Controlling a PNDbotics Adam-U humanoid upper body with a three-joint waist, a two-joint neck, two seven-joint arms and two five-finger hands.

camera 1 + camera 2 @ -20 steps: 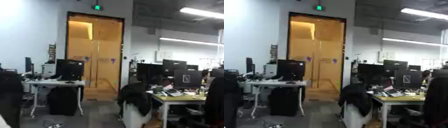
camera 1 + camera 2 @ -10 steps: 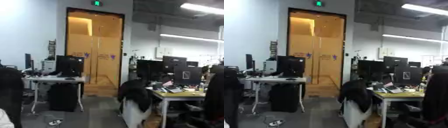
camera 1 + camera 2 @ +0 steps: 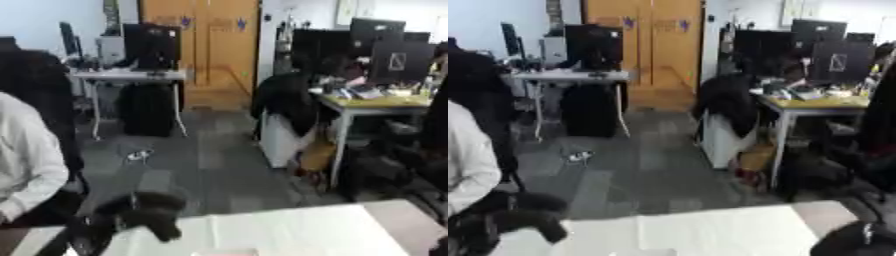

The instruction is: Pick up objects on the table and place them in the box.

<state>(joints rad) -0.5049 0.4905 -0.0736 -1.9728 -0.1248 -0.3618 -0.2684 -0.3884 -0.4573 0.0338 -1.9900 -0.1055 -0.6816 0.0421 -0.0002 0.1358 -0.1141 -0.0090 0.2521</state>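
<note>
White table (image 3: 297, 227), black robot hand (image 3: 149, 212)

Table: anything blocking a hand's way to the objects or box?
Cannot tell. Only the far edge of the table shows; no objects in view, and just the far rim of the box at the bottom edge. The left hand and right hand are dark shapes at the lower corners.

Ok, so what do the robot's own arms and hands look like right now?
Only blurred parts show. The left hand is a bulky, lumpy black shape at the lower left; no cables or markings can be made out. The right hand is a rounded black mass in the lower right corner with a small pale, silvery spot.
</note>
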